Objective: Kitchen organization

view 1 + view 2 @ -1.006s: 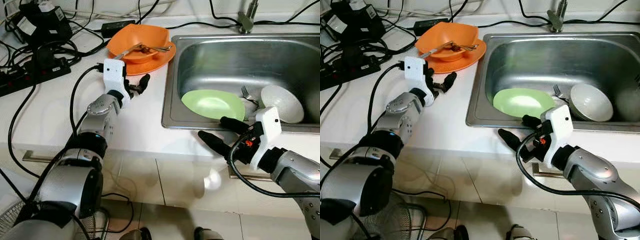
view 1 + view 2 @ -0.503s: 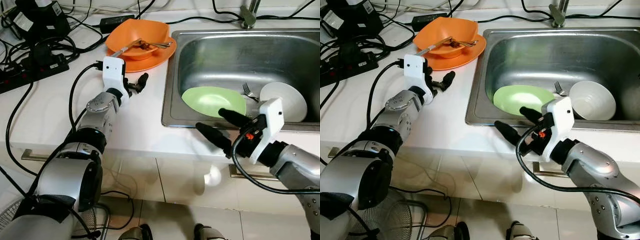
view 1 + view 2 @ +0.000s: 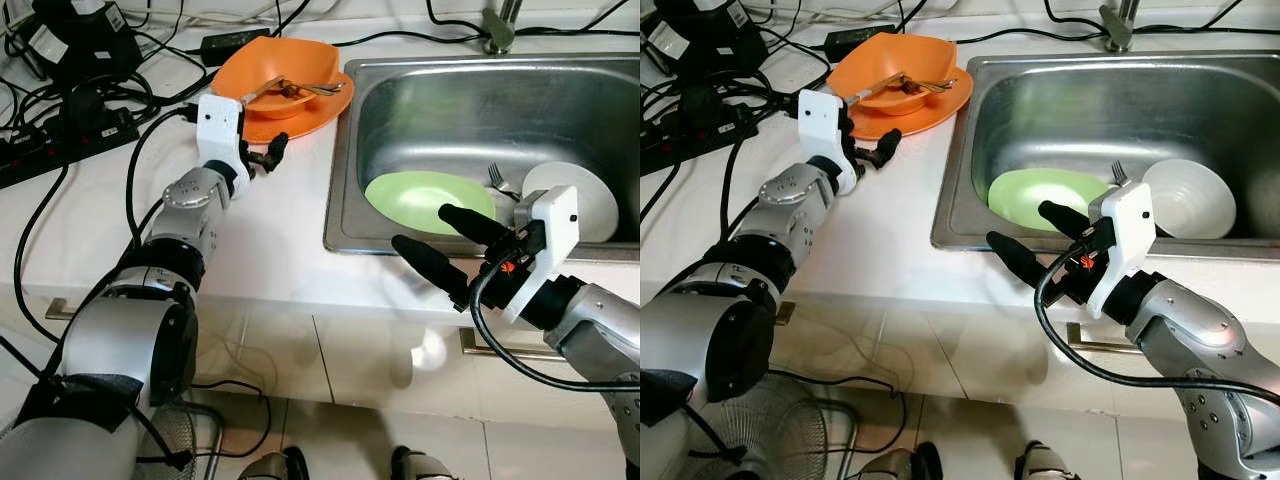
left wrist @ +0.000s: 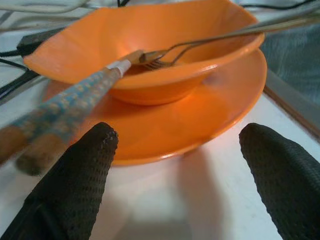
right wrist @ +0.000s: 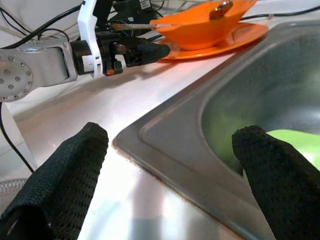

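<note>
An orange bowl [image 3: 285,75] sits on an orange plate [image 3: 322,108] at the back of the white counter, left of the sink [image 3: 470,100]. A fork [image 4: 200,42] and a patterned-handled utensil [image 4: 65,110] rest in the bowl. My left gripper [image 3: 268,152] is open just short of the plate's near rim, touching nothing. A green plate [image 3: 425,195], a white bowl [image 3: 590,195] and a fork [image 3: 497,178] lie in the sink. My right gripper [image 3: 423,229] is open and empty over the sink's front edge, beside the green plate.
A power strip [image 3: 60,150], black adapters and several cables crowd the counter's back left. The faucet [image 3: 497,30] stands behind the sink. Bare white counter [image 3: 270,230] lies between the two grippers, with the cabinet front and tiled floor below.
My left gripper has moved forward, closer to the orange plate's rim. The right gripper has stayed at the sink's front edge, still open.
</note>
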Controlling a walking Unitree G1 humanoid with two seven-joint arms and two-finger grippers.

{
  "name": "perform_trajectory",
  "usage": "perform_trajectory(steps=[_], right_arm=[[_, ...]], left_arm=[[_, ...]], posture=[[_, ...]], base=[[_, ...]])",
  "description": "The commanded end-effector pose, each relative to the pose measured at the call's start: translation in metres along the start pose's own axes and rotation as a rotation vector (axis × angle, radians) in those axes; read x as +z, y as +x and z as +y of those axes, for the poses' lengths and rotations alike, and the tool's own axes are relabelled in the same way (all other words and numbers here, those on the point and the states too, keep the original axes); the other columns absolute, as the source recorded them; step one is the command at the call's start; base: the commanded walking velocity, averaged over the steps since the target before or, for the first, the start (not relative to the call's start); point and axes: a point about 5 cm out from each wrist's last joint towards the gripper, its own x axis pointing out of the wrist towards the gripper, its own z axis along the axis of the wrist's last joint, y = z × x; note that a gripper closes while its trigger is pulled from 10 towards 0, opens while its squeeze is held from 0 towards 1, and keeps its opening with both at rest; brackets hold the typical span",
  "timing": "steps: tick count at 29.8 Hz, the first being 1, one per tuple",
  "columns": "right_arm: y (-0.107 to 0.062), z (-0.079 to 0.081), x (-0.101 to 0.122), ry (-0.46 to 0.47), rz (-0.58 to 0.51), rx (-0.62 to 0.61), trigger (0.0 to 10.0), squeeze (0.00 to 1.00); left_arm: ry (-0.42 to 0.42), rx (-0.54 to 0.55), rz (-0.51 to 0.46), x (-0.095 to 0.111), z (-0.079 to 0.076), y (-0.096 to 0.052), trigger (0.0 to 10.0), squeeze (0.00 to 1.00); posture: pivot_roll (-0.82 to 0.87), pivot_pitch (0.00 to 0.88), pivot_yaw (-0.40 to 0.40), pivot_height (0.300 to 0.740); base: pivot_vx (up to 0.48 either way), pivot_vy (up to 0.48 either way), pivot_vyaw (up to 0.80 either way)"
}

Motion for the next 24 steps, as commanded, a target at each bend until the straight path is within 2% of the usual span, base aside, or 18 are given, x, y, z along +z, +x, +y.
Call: perform_trajectory(steps=[1,8,16,24], right_arm=[[-0.003,0.006,0.003,-0.003,-0.013,0.015,10.0,0.0],[-0.009,0.008,0.004,-0.005,-0.008,-0.002,10.0,0.0],[-0.009,0.009,0.004,-0.001,-0.004,-0.001,10.0,0.0],[0.002,0.007,0.003,0.004,-0.015,0.01,10.0,0.0]], left_arm=[[0.006,-0.008,0.032,0.001,0.0,0.001,10.0,0.0],[0.021,-0.035,0.092,-0.006,-0.007,0.002,10.0,0.0],[0.035,-0.018,0.121,-0.008,-0.002,0.001,10.0,0.0],[0.017,-0.033,0.102,-0.013,0.002,-0.003,10.0,0.0]], posture=[[-0.31,0.196,0.16,0.74],[-0.34,0.214,0.167,0.74],[-0.34,0.212,0.166,0.74],[-0.31,0.178,0.162,0.74]], base=[[0.0,0.0,0.0],[0.0,0.0,0.0],[0.0,0.0,0.0],[0.0,0.0,0.0]])
